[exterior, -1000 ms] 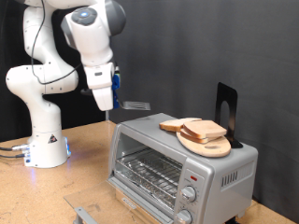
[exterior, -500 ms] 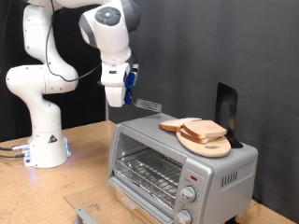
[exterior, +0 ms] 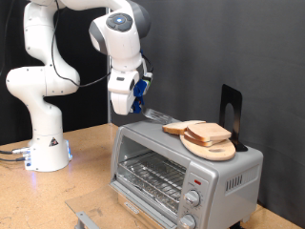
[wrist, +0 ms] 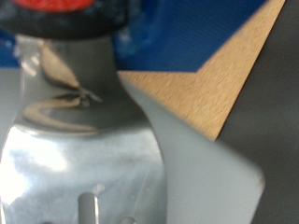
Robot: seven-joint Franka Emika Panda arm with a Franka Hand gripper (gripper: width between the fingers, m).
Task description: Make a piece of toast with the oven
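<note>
The oven (exterior: pixel 225 177) stands at the exterior view's lower right, its wire rack showing at the front. On its roof lies a round wooden board (exterior: pixel 219 151) with a piece of toast (exterior: pixel 209 133) on it. A second slice (exterior: pixel 175 127) rests beside it. My gripper (exterior: pixel 133 107) hangs just above the oven's left top corner, shut on a metal spatula (exterior: pixel 149 115). The wrist view shows the spatula's shiny slotted blade (wrist: pixel 84 159) below its red handle (wrist: pixel 58 5), over the oven's grey roof (wrist: pixel 210 177).
A black stand (exterior: pixel 231 108) rises behind the board on the oven's roof. The robot's white base (exterior: pixel 45 148) stands at the exterior view's left on the wooden table (exterior: pixel 91 157). A grey metal part (exterior: pixel 88 219) lies at the bottom edge.
My gripper has carried the spatula towards the exterior view's right, from left of the oven to its left top corner, and has turned at the wrist. The bread and the board have not moved.
</note>
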